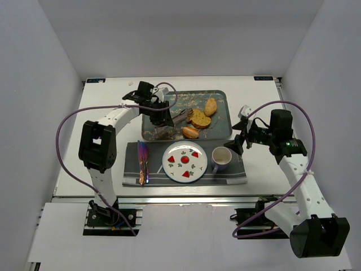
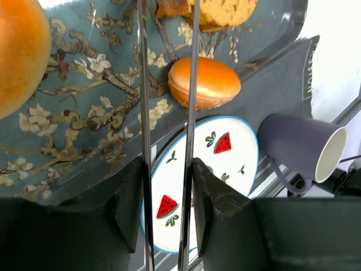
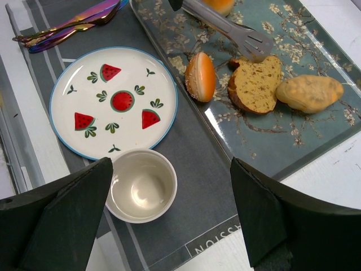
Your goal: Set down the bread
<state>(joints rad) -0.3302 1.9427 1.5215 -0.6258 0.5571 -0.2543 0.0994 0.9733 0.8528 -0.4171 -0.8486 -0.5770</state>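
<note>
In the top view, the grey striped fabric placemat (image 1: 161, 172) lies nearest the arm bases, across the lower centre of the white table (image 1: 113, 99). On its left end lies the iridescent metal cutlery (image 1: 142, 164), pieces side by side. At the mat's middle sits the white round plate (image 1: 194, 166) with a blue rim and red watermelon prints. Just right of it stands the lilac mug (image 1: 221, 159), white inside, upright, handle toward the near edge.

The right gripper (image 1: 238, 141) hangs at the right of the frame, above the mat's right end and near the mug. In its wrist view its fingers stand wide apart with only the mug and mat between them.

Beyond the mat, touching its far edge, is the teal rectangular tray (image 1: 223, 129) with a blossom pattern. All the bread lies in it. The glossy orange bun (image 1: 190, 132) rests at the tray's near rim, just above the plate. Behind it is the slice of brown bread (image 1: 199, 118), and further right the pale oblong roll (image 1: 210, 106). A second orange bun (image 2: 17, 56) fills the upper left of the left wrist view.

The left gripper (image 2: 167, 175) is over the tray's left half, clamped on the metal tongs (image 3: 237, 31), whose two arms run between its fingers. The tong ends reach to just beside the slice; I cannot tell whether they touch.
</note>
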